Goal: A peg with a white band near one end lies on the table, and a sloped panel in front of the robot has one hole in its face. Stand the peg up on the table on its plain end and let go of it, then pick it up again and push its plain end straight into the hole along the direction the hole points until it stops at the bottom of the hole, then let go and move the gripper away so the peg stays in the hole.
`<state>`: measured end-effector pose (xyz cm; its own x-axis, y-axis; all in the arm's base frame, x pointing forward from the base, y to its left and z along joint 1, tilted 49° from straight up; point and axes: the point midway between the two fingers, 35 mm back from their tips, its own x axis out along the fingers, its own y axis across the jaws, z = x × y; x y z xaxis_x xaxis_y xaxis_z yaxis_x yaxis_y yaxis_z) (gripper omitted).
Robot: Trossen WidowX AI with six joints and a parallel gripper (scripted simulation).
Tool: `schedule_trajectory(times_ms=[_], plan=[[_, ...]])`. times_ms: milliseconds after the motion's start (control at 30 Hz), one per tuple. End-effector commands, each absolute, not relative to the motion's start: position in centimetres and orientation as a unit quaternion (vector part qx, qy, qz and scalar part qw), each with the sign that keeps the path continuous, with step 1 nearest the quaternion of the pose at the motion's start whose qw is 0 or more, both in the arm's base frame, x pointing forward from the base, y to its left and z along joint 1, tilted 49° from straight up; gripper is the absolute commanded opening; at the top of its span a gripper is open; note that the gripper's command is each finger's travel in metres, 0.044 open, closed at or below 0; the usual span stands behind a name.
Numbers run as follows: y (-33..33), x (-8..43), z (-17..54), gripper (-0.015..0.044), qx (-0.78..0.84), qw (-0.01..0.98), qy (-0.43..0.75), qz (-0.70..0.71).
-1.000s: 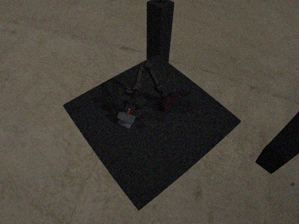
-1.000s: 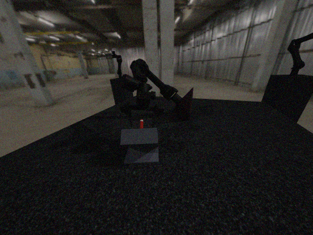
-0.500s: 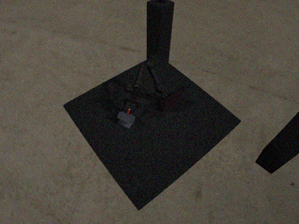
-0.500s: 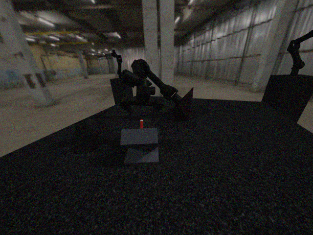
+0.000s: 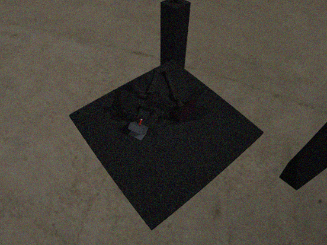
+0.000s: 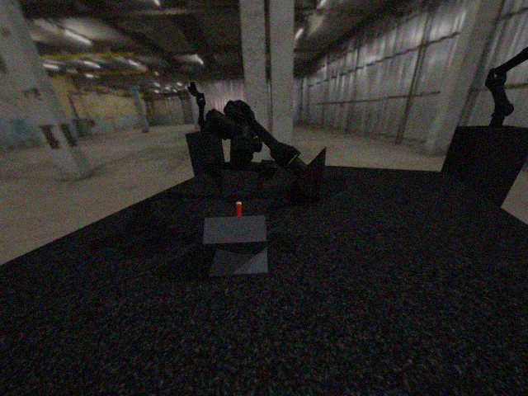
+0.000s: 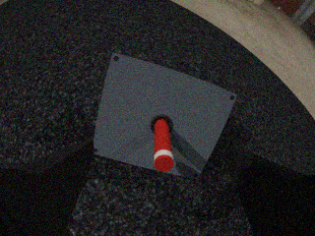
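The red peg (image 5: 140, 121) (image 6: 238, 209) (image 7: 162, 140) stands out of the hole in the grey sloped panel (image 5: 138, 128) (image 6: 234, 230) (image 7: 133, 98). Its plain end is inside the hole, and the end with the white band points outward. How deep it sits cannot be seen. My gripper (image 7: 161, 149) is open and empty. In the wrist view its dark fingers stand wide apart at the lower left and lower right, with the peg between them but touched by neither. In the top and exterior views the fingers are too dark to make out clearly.
A dark reddish upright piece (image 6: 313, 176) stands on the black table (image 5: 166, 179) (image 6: 298, 319) beside the arm. Dark pedestals (image 5: 175, 29) (image 6: 482, 166) with small arms on top stand beyond the table. Shadows fall across the panel's lower right in the wrist view.
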<state>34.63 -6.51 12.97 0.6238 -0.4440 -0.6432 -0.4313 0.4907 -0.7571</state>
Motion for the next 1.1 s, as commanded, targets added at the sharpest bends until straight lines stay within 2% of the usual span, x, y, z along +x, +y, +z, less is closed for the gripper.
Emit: schedule_trajectory(times_ms=[0,1067], plan=[[-6.2,34.2,13.8,0.0440,-0.504,0.749,0.431,-0.008],[-3.6,31.1,16.2,0.0440,-0.505,0.747,0.433,-0.005]])
